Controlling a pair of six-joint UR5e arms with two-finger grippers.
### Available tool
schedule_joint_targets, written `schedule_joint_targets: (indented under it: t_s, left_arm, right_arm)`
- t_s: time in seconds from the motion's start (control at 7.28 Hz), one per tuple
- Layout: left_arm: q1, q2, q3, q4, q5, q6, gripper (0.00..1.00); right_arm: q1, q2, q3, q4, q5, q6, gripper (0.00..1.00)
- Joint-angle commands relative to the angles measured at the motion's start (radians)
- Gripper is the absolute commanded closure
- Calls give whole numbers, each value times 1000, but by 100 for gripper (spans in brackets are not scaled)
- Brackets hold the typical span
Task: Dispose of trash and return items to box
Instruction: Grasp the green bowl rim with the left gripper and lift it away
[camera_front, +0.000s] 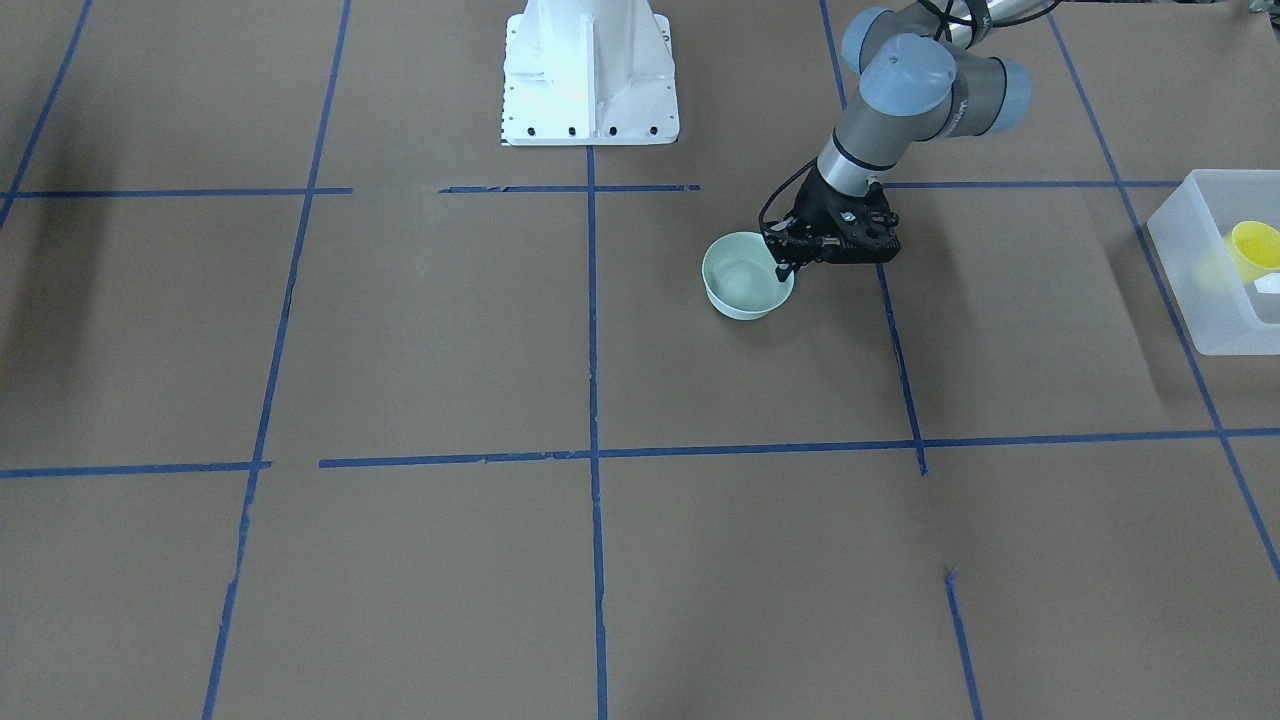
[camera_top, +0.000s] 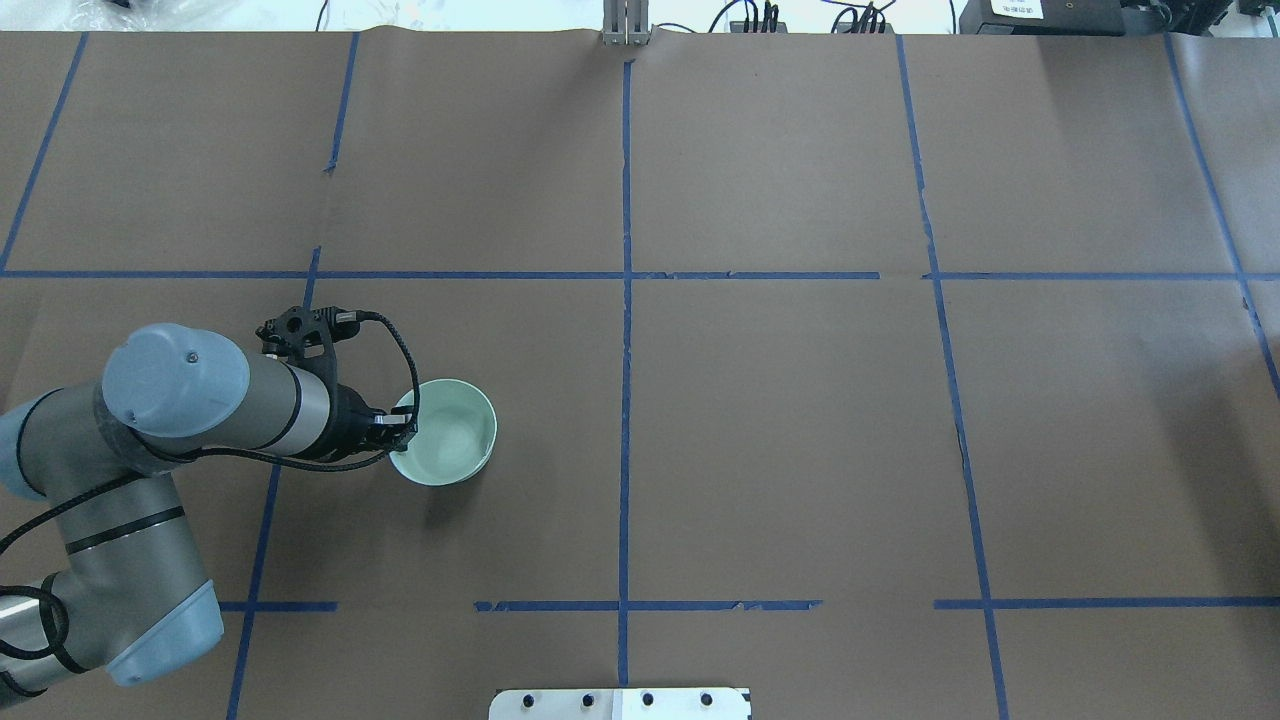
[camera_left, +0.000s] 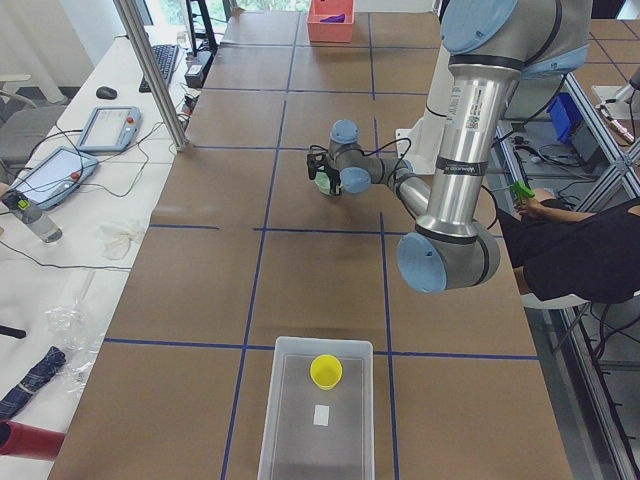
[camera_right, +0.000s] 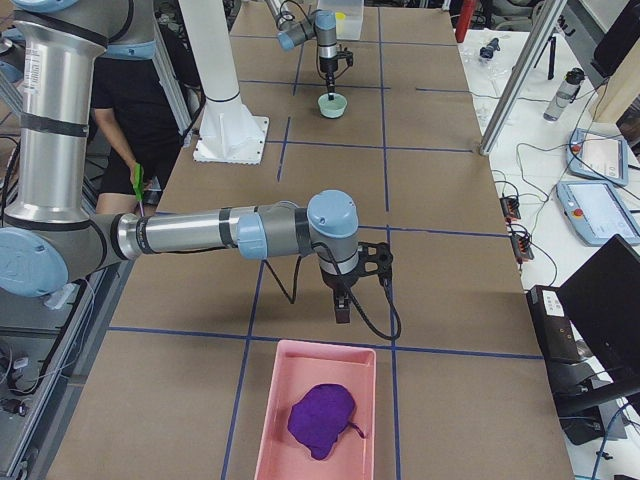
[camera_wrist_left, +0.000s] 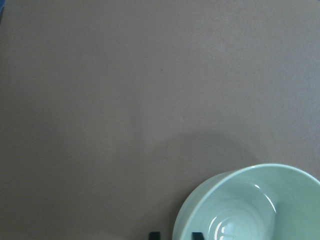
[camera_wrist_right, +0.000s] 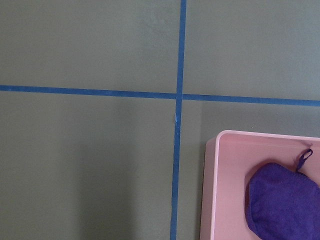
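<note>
While the left gripper (camera_front: 783, 268) sits at the bowl's (camera_front: 745, 285) rim, one of its fingers (camera_wrist_left: 197, 235) inside and the other outside, the step in hand looks like the grasp of the bowl, which I take for an item bound for the box. The wrist view shows the bowl's wall between the two fingers, and the jaws are closed, pinching it. The bowl stands upright on the table and looks empty.

Now, I judge, the fingers must keep pressing squarely on the thin wall, since a smooth curved rim can slip or tip. The bowl then needs lifting clear before any sideways travel.

Farther off, at the robot's left end of the table and well apart from the bowl, lies the box (camera_front: 1200, 300). The cup (camera_front: 1255, 250) is inside it, near a small white piece (camera_front: 1268, 284). The carry should end over the box's open top, with the bowl set in beside the cup.

Farthest, at the other end, the right gripper (camera_right: 343, 308) hangs just beside a pink tray (camera_right: 262, 420) holding a purple cloth (camera_right: 322, 420). Whether it is spread or pressed together I cannot tell.
</note>
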Motion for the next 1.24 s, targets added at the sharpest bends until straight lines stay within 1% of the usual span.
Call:
schedule_joint_targets:
  t_s: [0.0, 0.14, 0.27, 0.41, 0.55, 0.82, 0.96, 1.1]
  left_arm:
    - [-88, -4, -106, 126, -66, 9, 100]
    - [-134, -6, -152, 188, -77, 17, 100]
    - [-169, -6, -165, 193, -113, 33, 100]
    - [-224, -1, -162, 194, -162, 100, 100]
    - [-289, 11, -159, 197, -183, 175, 100]
    - [-387, 72, -157, 207, -195, 344, 100]
    - [-421, 101, -147, 207, -239, 439, 100]
    - [-505, 135, -122, 207, -282, 565, 100]
  right_arm:
    - [-13, 0, -82, 16, 0, 0, 0]
    - [-13, 0, -128, 86, 23, 6, 0]
    - [-13, 0, -169, 155, 47, 13, 0]
    - [-14, 5, -167, 165, 86, 42, 0]
    - [-14, 23, -153, 162, 165, 115, 0]
    - [-33, 23, -139, 165, 176, 151, 0]
    - [-37, 22, -136, 165, 170, 151, 0]
    - [-40, 22, -133, 165, 167, 150, 0]
